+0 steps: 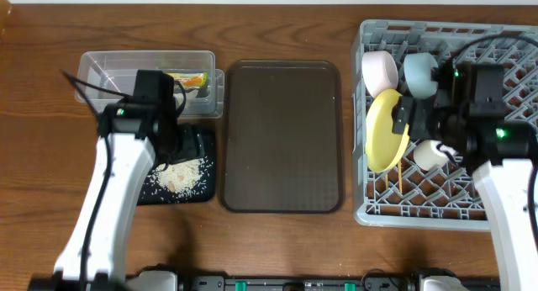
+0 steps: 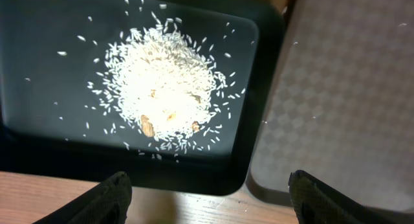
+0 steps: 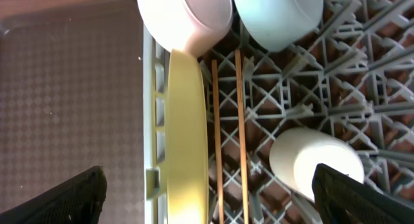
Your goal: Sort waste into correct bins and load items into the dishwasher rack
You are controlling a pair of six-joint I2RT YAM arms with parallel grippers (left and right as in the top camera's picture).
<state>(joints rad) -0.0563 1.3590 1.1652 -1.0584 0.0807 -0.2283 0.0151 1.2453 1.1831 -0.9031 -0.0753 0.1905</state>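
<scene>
Rice (image 2: pixel 165 88) is heaped in the black tray (image 2: pixel 39 30), near left, with a few brown bits in the pile and stray grains around it. My left gripper (image 2: pixel 207 198) hangs over the tray, fingers spread wide, nothing held. The wrapper (image 1: pixel 190 79) looks to be inside the tub (image 1: pixel 109 64), far left, but my arm covers part of it, so I'm not sure. The brown tray (image 2: pixel 349 88) sits between the black tray and the rack (image 3: pixel 362 88).

My right gripper (image 3: pixel 213 198) is over the rack, right side, fingers wide apart, grasping nothing. The plate (image 3: pixel 187 133) stands on edge by the rack's left wall. The white bowl (image 3: pixel 184 13) and blue bowl (image 3: pixel 278 13) are tipped at the far end. The chopsticks (image 3: pixel 239 120) lie flat on the lattice just right of the plate, and the cup (image 3: pixel 310 160) is right of them.

By my read, sorting and loading look done. If anything needs reseating:
- **Cup:** light, smooth and likely slippery, so pinch across the rim.
- **Plate:** stiff and breakable, so take the top edge.
- **Chopsticks:** thin and sunk into the lattice, so take one end.
- **Rice:** loose, no pinch will hold it, so move its tray instead.
</scene>
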